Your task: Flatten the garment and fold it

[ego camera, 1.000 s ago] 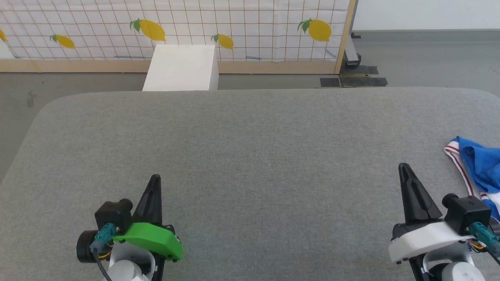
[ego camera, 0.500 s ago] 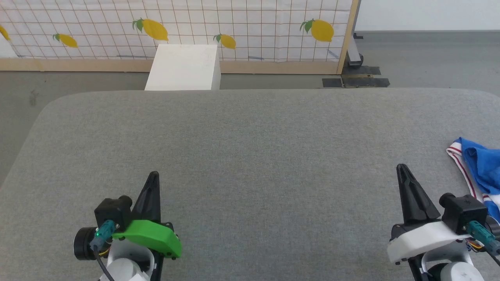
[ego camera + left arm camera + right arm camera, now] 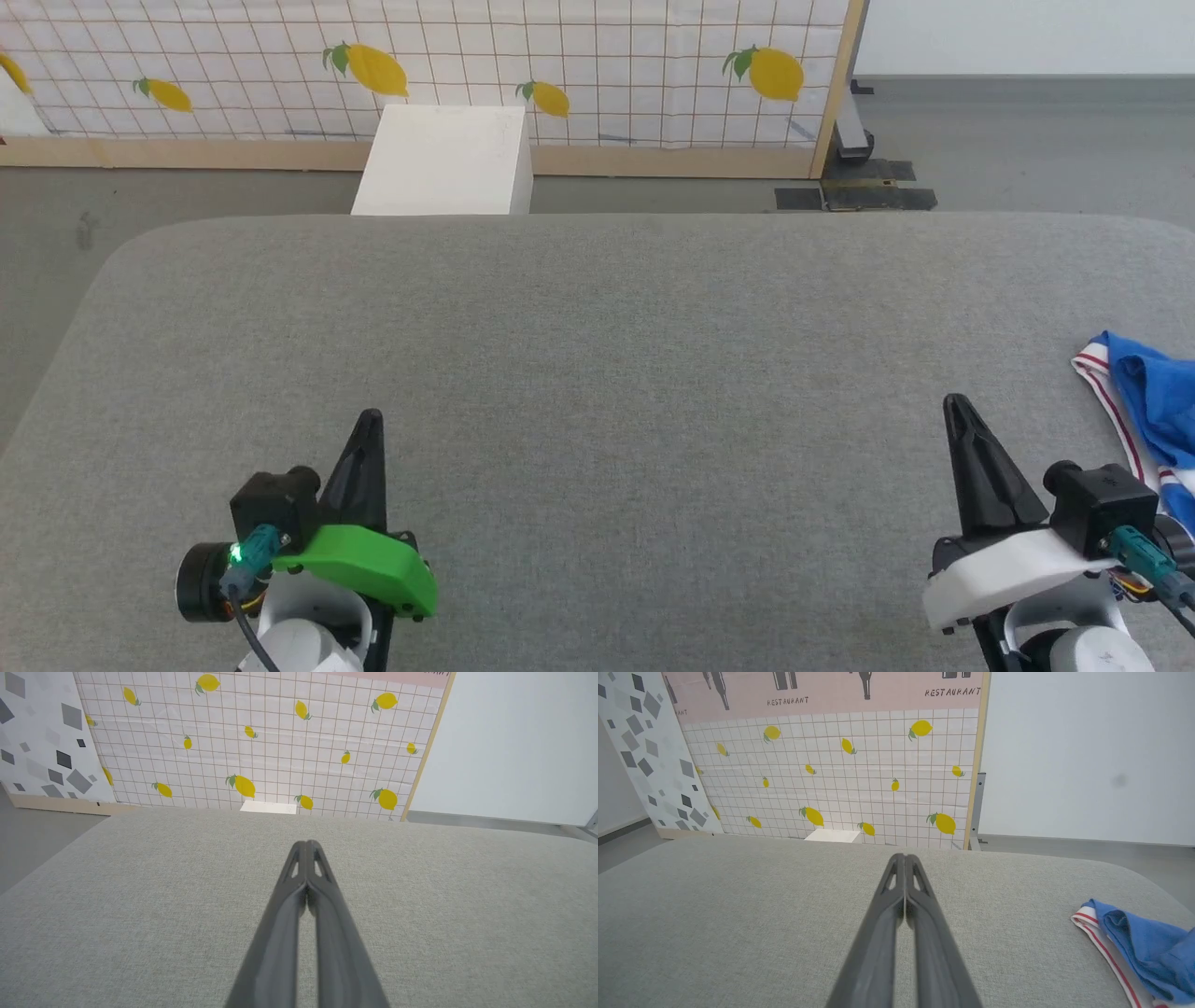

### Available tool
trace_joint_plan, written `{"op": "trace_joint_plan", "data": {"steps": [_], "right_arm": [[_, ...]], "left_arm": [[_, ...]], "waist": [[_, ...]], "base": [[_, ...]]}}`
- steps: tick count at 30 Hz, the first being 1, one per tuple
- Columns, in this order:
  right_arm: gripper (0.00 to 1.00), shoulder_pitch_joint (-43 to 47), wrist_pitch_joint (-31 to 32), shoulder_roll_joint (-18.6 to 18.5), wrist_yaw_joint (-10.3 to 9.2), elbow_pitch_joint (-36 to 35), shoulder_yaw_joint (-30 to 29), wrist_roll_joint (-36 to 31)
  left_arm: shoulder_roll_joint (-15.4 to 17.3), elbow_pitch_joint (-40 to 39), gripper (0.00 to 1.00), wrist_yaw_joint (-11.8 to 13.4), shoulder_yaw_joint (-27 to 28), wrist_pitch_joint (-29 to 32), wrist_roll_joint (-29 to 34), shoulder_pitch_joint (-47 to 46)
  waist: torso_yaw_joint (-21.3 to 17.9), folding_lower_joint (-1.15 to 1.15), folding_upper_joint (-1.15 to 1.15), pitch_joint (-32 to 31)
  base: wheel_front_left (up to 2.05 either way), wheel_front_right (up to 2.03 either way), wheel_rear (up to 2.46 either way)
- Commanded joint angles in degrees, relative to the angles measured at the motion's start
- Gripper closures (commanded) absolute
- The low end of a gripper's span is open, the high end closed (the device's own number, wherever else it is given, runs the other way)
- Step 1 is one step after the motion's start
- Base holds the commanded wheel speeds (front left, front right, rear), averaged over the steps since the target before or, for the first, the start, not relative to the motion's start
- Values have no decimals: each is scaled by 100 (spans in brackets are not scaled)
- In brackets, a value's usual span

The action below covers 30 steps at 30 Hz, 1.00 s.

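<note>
The garment (image 3: 1154, 406) is a crumpled heap of bright blue cloth with a white band edged in red, lying at the far right of the grey table (image 3: 597, 355) and cut off by the picture's edge. It also lies at the lower right of the right wrist view as the garment (image 3: 1139, 945). My right gripper (image 3: 954, 403) is shut and empty, just left of the cloth and apart from it. At the lower left my left gripper (image 3: 371, 416) is shut with nothing in it, far from the cloth. Both wrist views show fingertips pressed together: left gripper (image 3: 306, 843), right gripper (image 3: 905, 857).
Beyond the table's far edge stands a white box (image 3: 446, 161) on the floor, before a lemon-print grid panel (image 3: 429, 65) with a wooden frame. A dark metal base (image 3: 854, 191) lies on the floor at the back right.
The camera has shifted slightly, so the whole scene has slid a little to the right. Neither gripper has moved on the table, and the garment lies as before.
</note>
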Motion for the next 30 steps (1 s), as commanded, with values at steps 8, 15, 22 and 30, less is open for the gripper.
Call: {"op": "trace_joint_plan", "data": {"steps": [8,15,22,30], "right_arm": [[100,-4,66,6,-4,-27,32,-84],[100,-5,106,7,-4,-33,45,-119],[100,-6,147,8,-5,-39,59,-155],[100,-7,192,9,-5,-45,75,-195]], "left_arm": [[-66,-124,100,-49,99,106,218,147],[-104,-208,100,-58,155,187,330,182],[-141,-293,100,-67,211,267,443,217],[-184,-387,100,-76,273,357,570,256]], "waist": [[23,0,0,0],[43,0,0,0],[63,0,0,0],[85,0,0,0]], "base": [[0,0,0],[0,0,0],[0,0,0],[0,0,0]]}}
